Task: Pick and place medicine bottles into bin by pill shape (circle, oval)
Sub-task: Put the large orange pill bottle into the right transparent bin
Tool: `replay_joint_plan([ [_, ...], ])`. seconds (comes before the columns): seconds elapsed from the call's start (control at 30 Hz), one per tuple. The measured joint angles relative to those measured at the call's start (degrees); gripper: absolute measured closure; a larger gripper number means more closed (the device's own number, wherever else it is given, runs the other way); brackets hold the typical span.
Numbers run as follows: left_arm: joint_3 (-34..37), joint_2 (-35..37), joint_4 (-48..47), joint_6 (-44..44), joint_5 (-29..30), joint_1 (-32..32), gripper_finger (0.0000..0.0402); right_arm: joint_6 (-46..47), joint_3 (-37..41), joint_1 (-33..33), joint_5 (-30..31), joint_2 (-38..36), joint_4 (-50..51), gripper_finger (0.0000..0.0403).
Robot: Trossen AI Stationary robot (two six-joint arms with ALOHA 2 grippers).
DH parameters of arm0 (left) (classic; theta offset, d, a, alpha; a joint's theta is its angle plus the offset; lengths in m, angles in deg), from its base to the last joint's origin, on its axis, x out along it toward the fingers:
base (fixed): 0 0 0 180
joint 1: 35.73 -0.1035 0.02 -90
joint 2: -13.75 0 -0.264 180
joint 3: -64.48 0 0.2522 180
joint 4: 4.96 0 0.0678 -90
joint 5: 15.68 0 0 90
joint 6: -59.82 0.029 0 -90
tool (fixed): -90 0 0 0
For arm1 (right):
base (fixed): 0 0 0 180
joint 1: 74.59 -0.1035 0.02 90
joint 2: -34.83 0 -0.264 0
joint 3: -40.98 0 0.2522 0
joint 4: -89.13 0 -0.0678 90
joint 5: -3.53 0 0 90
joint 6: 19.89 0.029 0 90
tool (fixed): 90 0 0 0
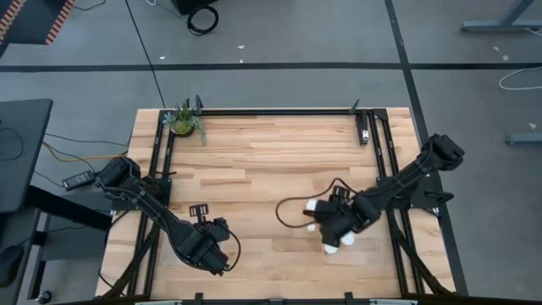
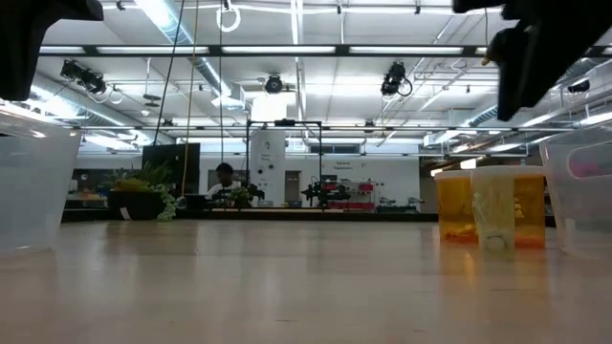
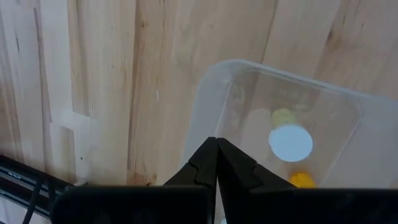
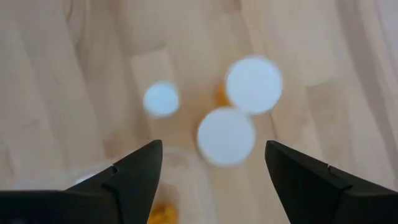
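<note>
Three white-capped medicine bottles show in the right wrist view: a small cap (image 4: pixel 161 99) and two larger caps (image 4: pixel 254 84) (image 4: pixel 226 135), standing upright on the wooden table. In the low view they are orange bottles (image 2: pixel 495 208) at the right. My right gripper (image 4: pixel 213 149) is open above them, near the table's right side (image 1: pixel 337 227). My left gripper (image 3: pixel 216 155) is shut and empty, above a clear bin (image 3: pixel 214 81) near the table's front left (image 1: pixel 207 250). A white-capped bottle (image 3: pixel 290 142) stands in that bin, with an orange one (image 3: pixel 301 180) beside it.
A potted plant (image 1: pixel 184 119) stands at the table's far left corner. Clear bins show in the low view at the left (image 2: pixel 29 182) and right (image 2: pixel 581 186) edges. A black cable (image 1: pixel 292 207) loops by my right arm. Bare wood lies in the table's middle.
</note>
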Motion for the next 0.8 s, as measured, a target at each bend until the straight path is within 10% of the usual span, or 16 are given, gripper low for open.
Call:
replay_joint_plan([
  [0.8, 0.0, 0.0, 0.0, 0.3, 0.7, 0.0, 0.0376, -11.4, 0.0, 15.2, -6.4, 5.5, -5.3, 0.0054],
])
